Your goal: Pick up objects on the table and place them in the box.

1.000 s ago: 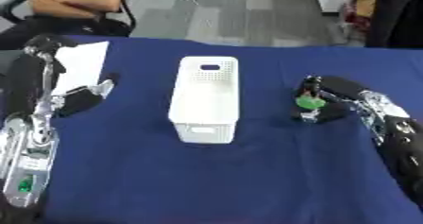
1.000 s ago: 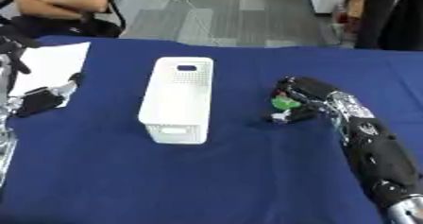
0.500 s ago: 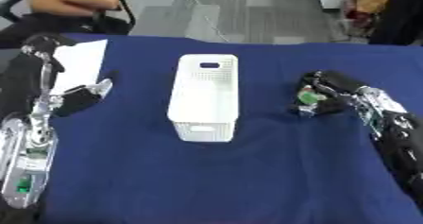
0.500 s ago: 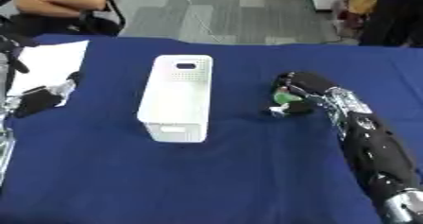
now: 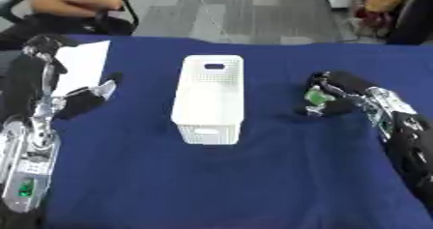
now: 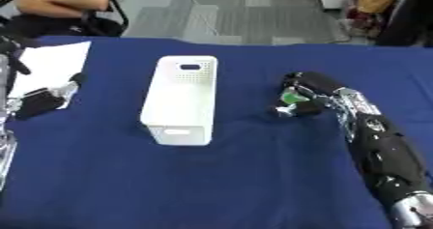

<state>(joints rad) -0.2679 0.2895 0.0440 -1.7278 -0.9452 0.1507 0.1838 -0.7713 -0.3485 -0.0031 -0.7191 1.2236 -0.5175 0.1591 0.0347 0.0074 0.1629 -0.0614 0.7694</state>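
Two hands in view, one box, one small green thing. Blue cloth over the tabletop [image 5: 211, 175]. White sheet of paper [image 5: 80, 64] at far left, near the left arm. Grey floor beyond the far edge. Nothing lying on the cloth between box and right hand.

White box [image 5: 207, 100] mid-tabletop, long and narrow, long side running away from the camera. Perforated walls, slot handle at the far end and another on the near end. Open top, inside looks white, contents not distinguishable.

Right hand [image 6: 309, 95] right of the box, apart from it, low over the cloth. Black, with silver forearm trailing toward lower right. Fingers [image 6: 296, 108] curled round the green thing [image 6: 291, 98], thumb side toward the box. Green thing small, bright green with a bit of white, mostly hidden by the hand, shape not clear. Cannot tell whether touching the cloth or just lifted.

Left hand [image 5: 84, 100] at left, well apart from the box, beside the paper's near edge. Black fingers [image 5: 106, 82] loosely extended, pointing toward the box, holding nothing. Silver and black left arm running down the left edge.
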